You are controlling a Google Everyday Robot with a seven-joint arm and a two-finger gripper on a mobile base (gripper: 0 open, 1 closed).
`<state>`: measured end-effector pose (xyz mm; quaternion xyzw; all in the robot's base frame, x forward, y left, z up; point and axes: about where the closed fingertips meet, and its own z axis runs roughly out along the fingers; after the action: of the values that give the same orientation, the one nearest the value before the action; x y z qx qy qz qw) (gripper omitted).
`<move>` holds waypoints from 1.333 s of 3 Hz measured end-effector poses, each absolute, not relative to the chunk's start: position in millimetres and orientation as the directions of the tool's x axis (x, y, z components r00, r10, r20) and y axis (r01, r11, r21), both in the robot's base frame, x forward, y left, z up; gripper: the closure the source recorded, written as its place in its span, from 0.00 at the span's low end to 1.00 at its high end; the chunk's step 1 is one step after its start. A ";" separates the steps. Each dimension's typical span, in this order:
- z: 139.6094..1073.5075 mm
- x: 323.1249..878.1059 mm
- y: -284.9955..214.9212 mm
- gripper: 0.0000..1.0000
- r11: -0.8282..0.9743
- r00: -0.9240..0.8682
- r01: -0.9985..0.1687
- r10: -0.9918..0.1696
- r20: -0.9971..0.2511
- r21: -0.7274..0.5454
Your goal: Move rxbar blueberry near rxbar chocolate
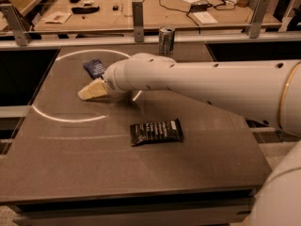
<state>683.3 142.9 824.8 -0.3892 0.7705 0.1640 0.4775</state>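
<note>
The rxbar blueberry (pixel 95 68), a small navy-blue wrapper, lies flat at the back left of the dark table. The rxbar chocolate (pixel 156 131), a larger black wrapper with white lettering, lies near the table's middle, toward the front. My gripper (pixel 89 91) hangs at the end of the white arm, just in front of the blueberry bar and a little to its left, pointing left. It holds nothing that I can see. The chocolate bar is well to the gripper's right and nearer the front.
A silver can (pixel 166 41) stands at the table's back edge (pixel 197 44), behind the arm. A pale light ring (pixel 61 118) marks the left part of the tabletop. A rail with metal posts and a cluttered bench lie beyond.
</note>
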 end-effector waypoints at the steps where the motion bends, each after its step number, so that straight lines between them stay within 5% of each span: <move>1: 819.5 680.4 132.3 0.18 0.689 -0.283 -0.717 -0.426 -0.859 -0.106; 4: 821.4 676.7 125.6 0.88 0.711 -0.319 -0.698 -0.421 -0.849 -0.090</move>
<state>676.7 125.6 821.4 -0.3503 0.7986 0.1481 0.4665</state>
